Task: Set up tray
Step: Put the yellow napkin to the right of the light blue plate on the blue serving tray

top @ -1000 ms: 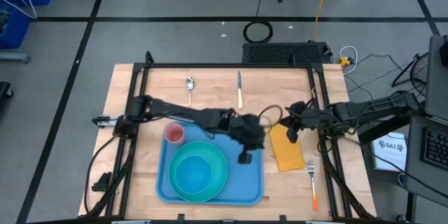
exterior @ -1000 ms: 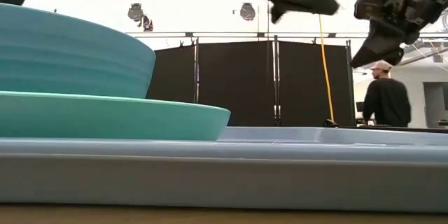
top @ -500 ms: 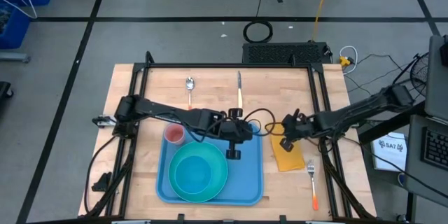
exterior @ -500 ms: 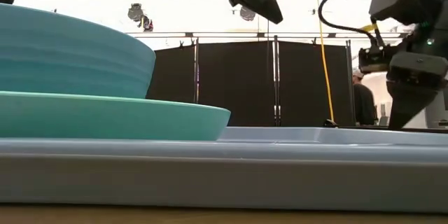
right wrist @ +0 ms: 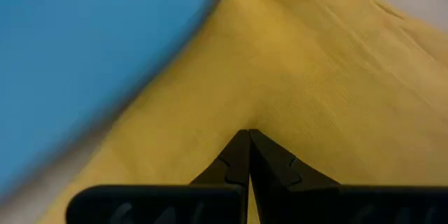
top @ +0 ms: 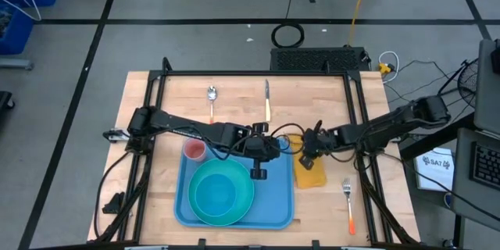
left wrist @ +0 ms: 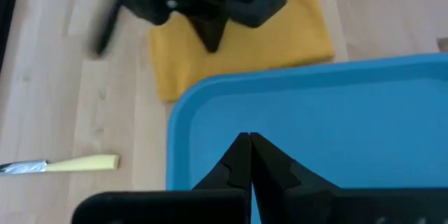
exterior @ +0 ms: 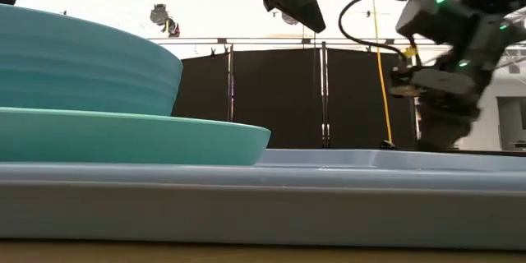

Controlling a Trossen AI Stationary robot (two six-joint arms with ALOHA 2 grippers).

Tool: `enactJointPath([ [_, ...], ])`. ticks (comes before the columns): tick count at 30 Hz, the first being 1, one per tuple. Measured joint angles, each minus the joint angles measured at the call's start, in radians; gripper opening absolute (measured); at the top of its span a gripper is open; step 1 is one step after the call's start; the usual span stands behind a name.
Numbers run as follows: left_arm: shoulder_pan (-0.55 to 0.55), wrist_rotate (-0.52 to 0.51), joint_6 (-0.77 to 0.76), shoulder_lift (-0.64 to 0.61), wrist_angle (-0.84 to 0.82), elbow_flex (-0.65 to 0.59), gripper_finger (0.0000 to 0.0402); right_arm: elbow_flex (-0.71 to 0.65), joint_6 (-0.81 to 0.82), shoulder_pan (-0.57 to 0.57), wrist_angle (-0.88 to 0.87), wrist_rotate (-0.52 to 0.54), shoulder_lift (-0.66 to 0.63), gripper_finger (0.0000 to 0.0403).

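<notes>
The light-blue tray [top: 275, 201] lies at the table's near middle and carries a teal plate [top: 223, 191] and a pink cup [top: 194, 150]. The orange-yellow napkin [top: 313, 178] lies flat on the wood against the tray's right rim. My right gripper [top: 306, 158] is shut, with its tips down on the napkin [right wrist: 315, 77]. My left gripper [top: 258, 170] is shut and hangs above the tray's bare right part [left wrist: 315, 126]; the low view shows the left gripper [exterior: 316, 25] well clear of the tray [exterior: 329, 197]. My right gripper presses its shut fingertips [left wrist: 210, 40] down on the napkin's far half [right wrist: 280, 112], slanting down from the table's right side. The napkin stays flat on the table, its long edge [left wrist: 231, 77] beside the tray's far right corner.
A spoon [top: 211, 94] and a yellow-handled knife [top: 267, 103] lie on the far part of the table. An orange-handled fork [top: 348, 201] lies right of the napkin. In the low view a teal bowl [exterior: 82, 57] sits on the plate [exterior: 164, 138].
My right gripper came down onto the napkin and moved toward the table's left, sliding the napkin along the wood up to the tray's right rim. My left gripper drew back a little toward the left over the tray and stayed shut.
</notes>
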Motion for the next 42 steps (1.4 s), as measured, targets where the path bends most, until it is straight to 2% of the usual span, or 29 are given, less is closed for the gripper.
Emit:
enactJointPath([
  [11, -0.002, -0.001, -0.036, 0.0, -0.035, 0.0, 0.0001, -0.003, -0.246, -0.318, 0.086, 0.031, 0.01, 0.0],
  [17, 0.013, -0.009, -0.039, 0.0, -0.035, 0.0, 0.0, -0.007, -0.34, -0.425, 0.208, 0.023, 0.014, 0.0],
  [24, 0.024, -0.008, -0.045, 0.0, -0.035, 0.0, 0.0001, -0.006, -0.398, -0.525, 0.382, -0.056, 0.014, 0.0],
  [28, 0.032, -0.008, -0.05, 0.0, -0.035, 0.0, 0.0001, -0.006, -0.421, -0.553, 0.447, -0.081, 0.012, 0.0],
  [32, 0.041, -0.008, -0.063, 0.0, -0.048, 0.0, 0.0001, -0.005, -0.413, -0.564, 0.389, -0.144, 0.009, 0.0],
  [36, 0.041, -0.008, -0.06, 0.0, -0.052, 0.0, 0.0001, -0.005, -0.392, -0.491, 0.286, -0.155, 0.007, 0.0],
  [42, 0.043, -0.004, -0.048, 0.0, -0.062, 0.0, 0.0002, -0.004, -0.333, -0.385, 0.231, -0.148, 0.006, 0.0],
])
